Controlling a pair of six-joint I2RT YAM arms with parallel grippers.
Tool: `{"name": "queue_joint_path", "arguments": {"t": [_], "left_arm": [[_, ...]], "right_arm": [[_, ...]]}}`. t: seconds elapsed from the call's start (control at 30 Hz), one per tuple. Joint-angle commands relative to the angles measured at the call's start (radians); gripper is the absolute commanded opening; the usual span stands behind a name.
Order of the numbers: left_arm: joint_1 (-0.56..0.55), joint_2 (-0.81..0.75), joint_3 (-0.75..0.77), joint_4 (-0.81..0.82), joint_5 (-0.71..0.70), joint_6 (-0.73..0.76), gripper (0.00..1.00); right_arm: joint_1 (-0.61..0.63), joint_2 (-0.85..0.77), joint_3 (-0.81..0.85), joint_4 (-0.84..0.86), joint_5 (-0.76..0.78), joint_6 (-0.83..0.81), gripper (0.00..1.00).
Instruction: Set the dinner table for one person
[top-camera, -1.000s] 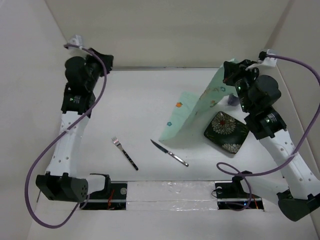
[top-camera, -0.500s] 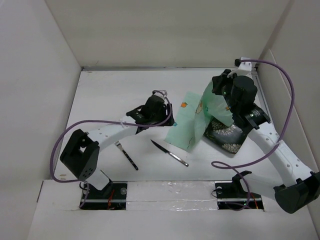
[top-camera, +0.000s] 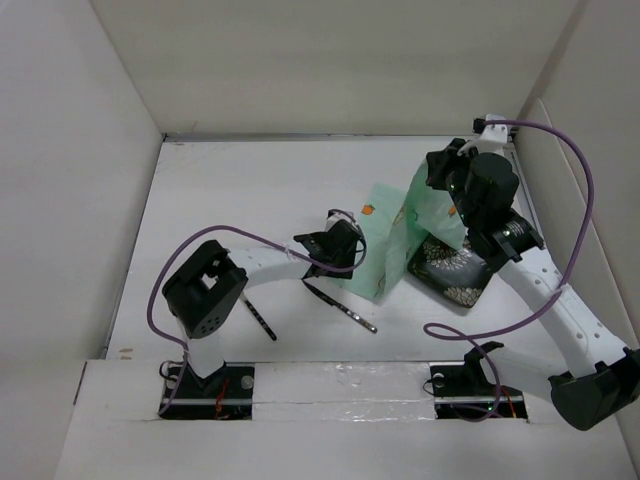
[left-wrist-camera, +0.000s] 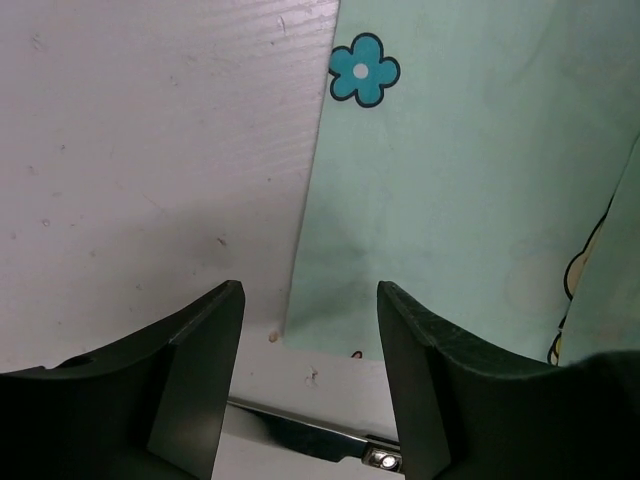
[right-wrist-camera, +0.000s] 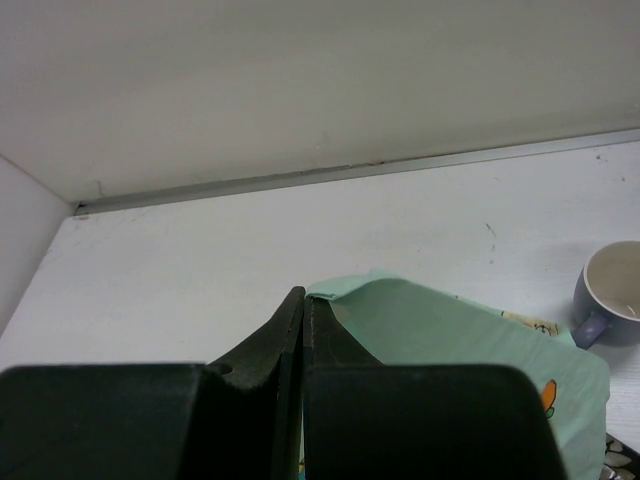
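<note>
While the right gripper (right-wrist-camera: 303, 296) has its jaws pressed together on the top edge of the mint-green placemat (right-wrist-camera: 440, 330) and holds it lifted, the left gripper (left-wrist-camera: 310, 300) now stands with its jaws wide apart and nothing between them. One second ago these left jaws were almost closed and the left arm was folded far away at the left wall; since then it has swung across the dinner table (top-camera: 240, 190) and has opened.

In the left wrist view, the free lower corner of the placemat lies just ahead of the gap between the jaws, not yet inside it. Its edge runs away from them, with a blue flower print further out. Directly under the jaws, toward the wrist, the knife (left-wrist-camera: 310, 435) lies on the white surface.

Further out, the cloth hangs from the right jaws as a steep sheet, its lower part resting on the table. The dark flowered plate (top-camera: 455, 270) sits below the right jaws, behind the cloth, and a cup (right-wrist-camera: 612, 290) stands beyond them to the right. The fork (top-camera: 262, 320) lies to the left of the left jaws, partly hidden by the arm.

I judge that the left gripper is ready to take this corner, so that both arms can spread the placemat flat. The setting is only at its beginning.
</note>
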Motion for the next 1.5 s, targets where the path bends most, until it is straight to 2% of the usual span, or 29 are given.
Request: {"name": "queue_joint_path", "arguments": {"t": [0.0,0.13,0.27,0.37,0.4,0.5,0.67,0.8,0.9,0.93,1.1,1.3,1.47], "left_arm": [[-0.024,0.030,-0.012,-0.002,-0.045,-0.011,0.53],[-0.058,0.060,-0.027,0.010,-0.017,-0.016,0.44],[-0.072,0.074,-0.036,0.001,-0.020,-0.022,0.39],[-0.072,0.087,-0.033,0.004,-0.022,-0.022,0.27],[-0.072,0.090,-0.033,0.001,-0.035,-0.023,0.17],[-0.072,0.084,-0.032,-0.011,-0.089,-0.026,0.00],[-0.072,-0.017,0.023,-0.060,-0.190,-0.019,0.00],[0.018,-0.248,0.100,-0.050,-0.184,0.026,0.00],[0.139,-0.409,0.169,-0.001,-0.107,0.064,0.00],[0.216,-0.441,0.203,0.022,-0.082,0.070,0.00],[0.442,-0.615,0.277,0.062,0.052,0.053,0.00],[0.665,-0.658,0.306,0.095,0.207,0.009,0.00],[0.801,-0.530,0.310,0.131,0.319,-0.020,0.00]], "right_arm": [[-0.006,-0.027,-0.004,0.056,-0.001,-0.018,0.00],[-0.015,-0.044,-0.011,0.065,-0.001,-0.012,0.00],[-0.026,-0.047,-0.011,0.065,-0.013,-0.004,0.00],[-0.035,-0.056,-0.020,0.069,-0.025,0.000,0.00],[-0.035,-0.055,-0.023,0.069,-0.027,0.000,0.00],[-0.035,-0.066,-0.028,0.065,-0.021,0.000,0.00],[-0.035,-0.076,-0.017,0.057,-0.021,0.000,0.00],[-0.035,-0.086,0.038,0.031,-0.013,-0.007,0.00],[-0.044,-0.095,0.110,0.007,-0.004,-0.021,0.00],[-0.044,-0.096,0.133,-0.001,-0.005,-0.027,0.00],[-0.035,-0.113,0.239,-0.047,-0.028,-0.033,0.00],[-0.026,-0.080,0.332,-0.063,-0.062,-0.030,0.00],[-0.026,0.072,0.389,-0.046,-0.065,-0.037,0.00]]}}
